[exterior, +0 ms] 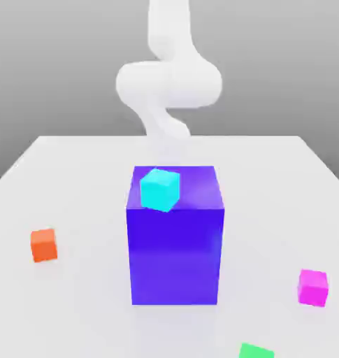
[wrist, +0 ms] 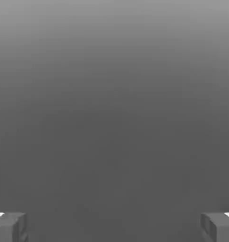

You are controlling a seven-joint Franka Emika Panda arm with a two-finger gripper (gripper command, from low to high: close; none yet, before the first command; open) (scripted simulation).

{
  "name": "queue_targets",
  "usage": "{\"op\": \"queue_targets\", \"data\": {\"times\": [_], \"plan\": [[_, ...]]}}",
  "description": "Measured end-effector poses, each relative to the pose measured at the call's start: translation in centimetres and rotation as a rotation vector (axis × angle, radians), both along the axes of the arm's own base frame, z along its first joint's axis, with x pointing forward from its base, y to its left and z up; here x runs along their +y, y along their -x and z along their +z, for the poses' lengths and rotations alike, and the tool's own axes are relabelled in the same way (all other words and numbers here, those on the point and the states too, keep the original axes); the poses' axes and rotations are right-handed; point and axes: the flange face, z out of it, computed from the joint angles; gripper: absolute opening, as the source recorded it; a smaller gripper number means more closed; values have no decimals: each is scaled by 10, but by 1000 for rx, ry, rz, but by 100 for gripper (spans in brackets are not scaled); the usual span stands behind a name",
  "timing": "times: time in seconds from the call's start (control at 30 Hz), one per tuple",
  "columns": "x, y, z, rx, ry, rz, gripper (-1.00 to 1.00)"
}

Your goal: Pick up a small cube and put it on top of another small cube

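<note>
Cyan cube [exterior: 160,189] is sitting on the big blue block [exterior: 175,252] at the frame's centre.
White arm [exterior: 168,80] is rising behind the block, upper centre; the gripper [wrist: 114,227] is standing with fingers [wrist: 10,226] spread wide, holding nothing. Orange cube [exterior: 44,245] is lying lower left, magenta cube [exterior: 313,287] lower right, green cube [exterior: 256,351] at the bottom edge, all on the white table [exterior: 74,175].

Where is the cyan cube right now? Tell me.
In the exterior view, the cyan cube sits on top of the big blue block at mid-table, near its top's front corner on the exterior view's left, tilted askew to the block's edges.
</note>
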Motion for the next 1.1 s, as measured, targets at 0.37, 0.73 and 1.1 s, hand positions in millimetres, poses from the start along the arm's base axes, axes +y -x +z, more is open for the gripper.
{"op": "queue_targets", "data": {"times": [0.37, 0.73, 1.1], "plan": [[133, -72, -205, 286, 183, 503, 0], [248, -8, -421, 531, 415, 1019, 0], [259, 24, -542, 599, 486, 1153, -100]]}}
